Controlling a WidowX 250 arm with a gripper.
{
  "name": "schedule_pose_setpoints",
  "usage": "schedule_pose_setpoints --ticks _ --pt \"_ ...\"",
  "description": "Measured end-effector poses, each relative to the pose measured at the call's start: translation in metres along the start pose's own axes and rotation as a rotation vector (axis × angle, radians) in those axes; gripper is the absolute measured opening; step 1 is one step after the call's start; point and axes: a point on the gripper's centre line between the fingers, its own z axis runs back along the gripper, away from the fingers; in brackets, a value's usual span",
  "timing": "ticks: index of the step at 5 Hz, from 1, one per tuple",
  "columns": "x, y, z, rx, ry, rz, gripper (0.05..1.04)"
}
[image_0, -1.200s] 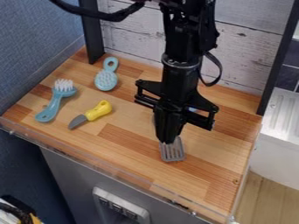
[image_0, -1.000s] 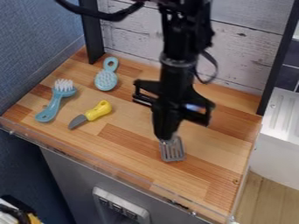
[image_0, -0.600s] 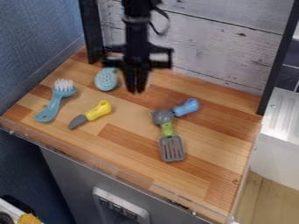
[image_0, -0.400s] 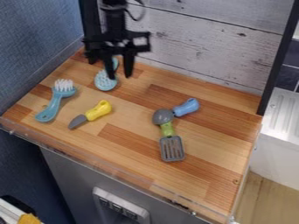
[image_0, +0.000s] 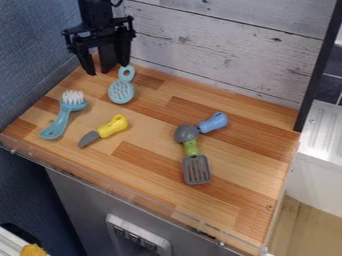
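i've got black gripper (image_0: 107, 69) wide open, empty, by light-blue plastic hairbrush (image_0: 121, 92), wooden worktop (image_0: 250, 172) back-left corner; blue-handled grey spoon (image_0: 186, 133) touches green-handled spatula (image_0: 196, 170).

Desk (image_0: 152, 125): one open lane, front edge to back, between yellow knife (image_0: 112, 126) and grey spoon (image_0: 186, 133); obstacle near back-left corner, hairbrush (image_0: 121, 92).

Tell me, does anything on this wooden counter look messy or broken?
One small oddity: the spoon seems to overlap the handle of the spatula, making a little pile, while the scrub brush, knife and hairbrush each lie apart. I see no spills or damage.
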Motion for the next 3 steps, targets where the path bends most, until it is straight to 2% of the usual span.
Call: schedule_pose_setpoints --ticks 1,3 --pt "0.0145 -0.0058 0.0072 -0.005 -0.006 -0.06 1.009" --pt "0.0056 -0.012 0.0079 0.022 0.037 -0.391 1.001"
